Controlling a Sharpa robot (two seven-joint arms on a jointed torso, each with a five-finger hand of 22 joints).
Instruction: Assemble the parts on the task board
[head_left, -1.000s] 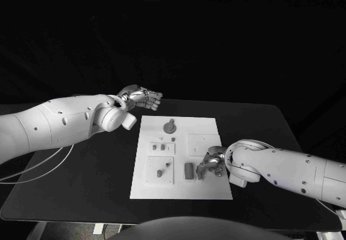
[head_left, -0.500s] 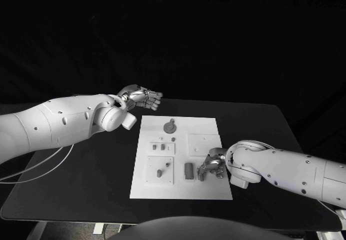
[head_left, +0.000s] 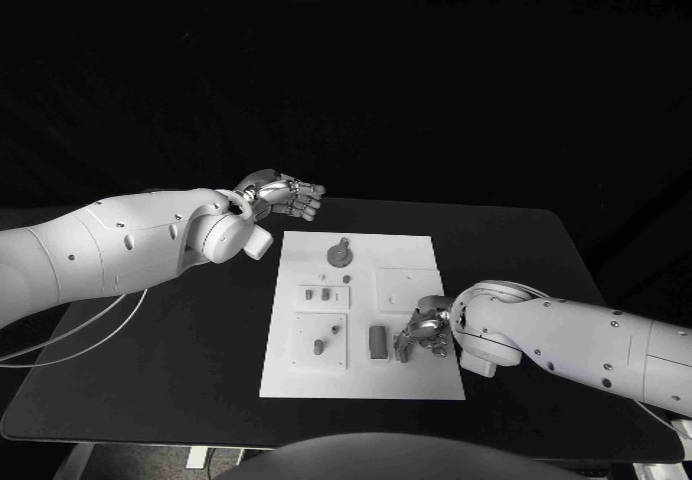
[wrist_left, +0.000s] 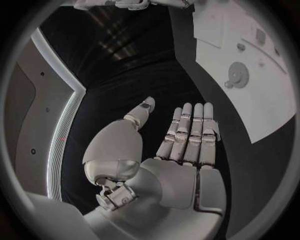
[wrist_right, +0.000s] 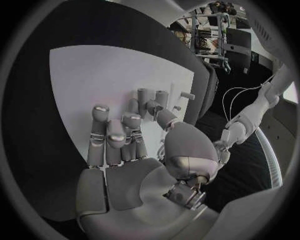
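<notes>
Right robot hand: the silver many-fingered right robot hand (head_left: 423, 331) hangs low over the near right part of the white rectangular task board (head_left: 418, 382), its fingers bent toward a small grey upright block part (head_left: 378, 341); whether it already pinches a piece I cannot tell.
Near parts: further left of that block two small grey pegs stand on a square plate.
Step in hand: judged as picking or seating a part at the board's near right side.
Next move: likely calls for a fine pinch and a straight, steady lowering so the piece lines up with its slot.
Middle parts: two short grey pegs (head_left: 319, 295) sit in a smaller recess.
Far part: a round grey gear-like disc (head_left: 340, 253) lies near the far edge.
Left robot hand: the silver left robot hand (head_left: 284, 196) is off the board over the black desk (head_left: 159, 350), fingers straight, holding nothing.
Writing: no brand, label or readable text.
</notes>
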